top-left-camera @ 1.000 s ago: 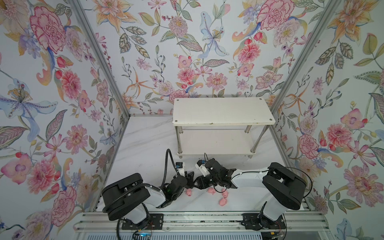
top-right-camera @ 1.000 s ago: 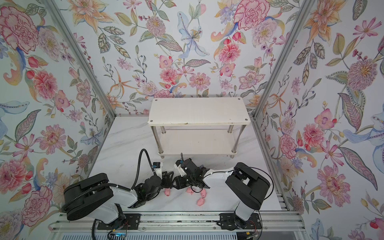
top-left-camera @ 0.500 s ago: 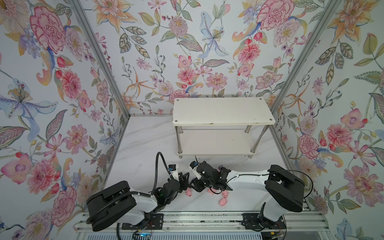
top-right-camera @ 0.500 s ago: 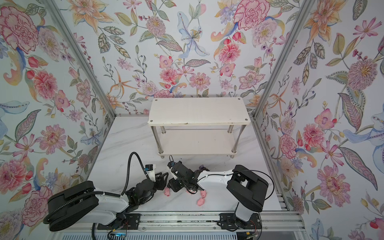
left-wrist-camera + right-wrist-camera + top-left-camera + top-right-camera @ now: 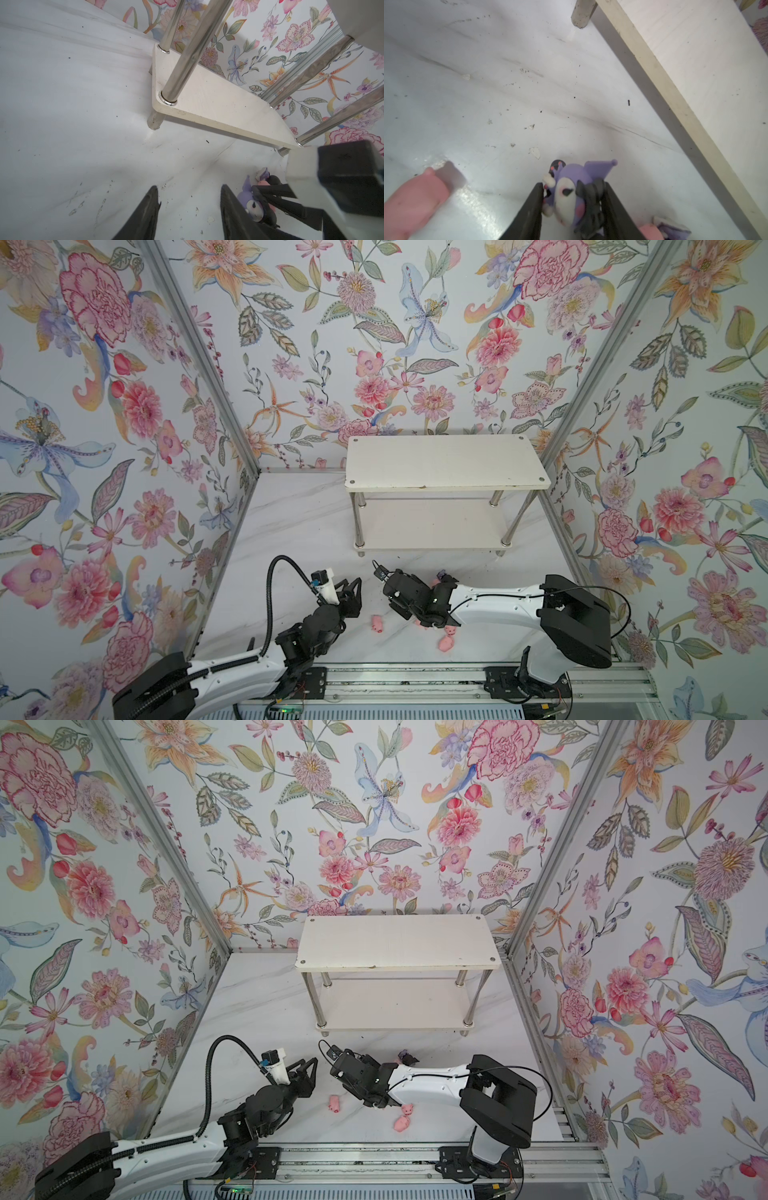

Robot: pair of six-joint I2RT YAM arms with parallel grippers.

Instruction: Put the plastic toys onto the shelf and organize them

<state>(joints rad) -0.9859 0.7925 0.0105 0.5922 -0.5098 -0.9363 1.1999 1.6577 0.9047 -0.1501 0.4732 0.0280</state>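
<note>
The right pincer (image 5: 572,185) is clamped on a purple-and-white figurine (image 5: 569,199) by its head, near the surface (image 5: 508,93), likely bound for the bare shelf (image 5: 444,464). The left pincer (image 5: 189,188) gapes empty. Pink pigs (image 5: 377,623) lie nearby.

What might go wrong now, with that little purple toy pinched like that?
1. The right gripper pinches the figurine only at its tips; it may slip on the way to the shelf.
2. Loose pigs lie right beside that arm; a swing may scatter them.
3. The left gripper, open, sits close by; the two may bump.
</note>
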